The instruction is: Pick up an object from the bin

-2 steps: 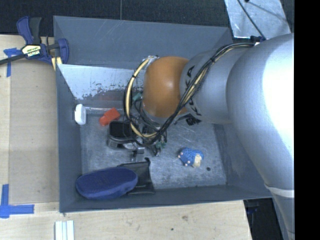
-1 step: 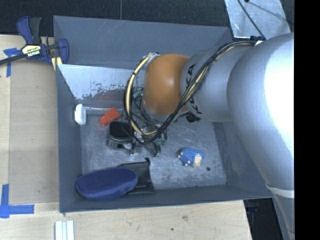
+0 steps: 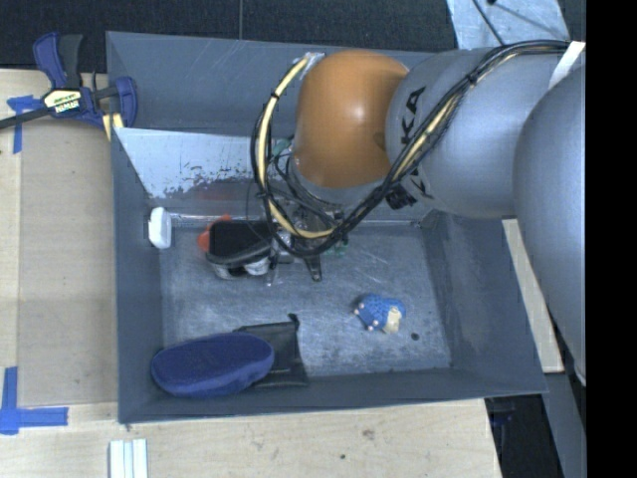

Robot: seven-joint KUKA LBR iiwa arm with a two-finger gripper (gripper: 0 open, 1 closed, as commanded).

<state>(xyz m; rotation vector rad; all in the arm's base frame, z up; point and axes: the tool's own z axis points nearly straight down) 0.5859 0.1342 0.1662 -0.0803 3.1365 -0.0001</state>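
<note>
My gripper (image 3: 315, 267) hangs low over the back middle of the bin floor, mostly hidden under the arm's orange cover. Directly to its left, touching or nearly touching it, lies a black object with a red-orange end and a pale underside (image 3: 235, 244). A clear tube with a white cap (image 3: 160, 227) lies along the back wall further left. A small blue and tan lump (image 3: 379, 314) rests on the floor to the gripper's lower right, well apart from it.
A blue oval pad (image 3: 212, 362) lies in the front left corner, with a flat black piece (image 3: 283, 348) against its right side. The arm and its cables cover the bin's back right part.
</note>
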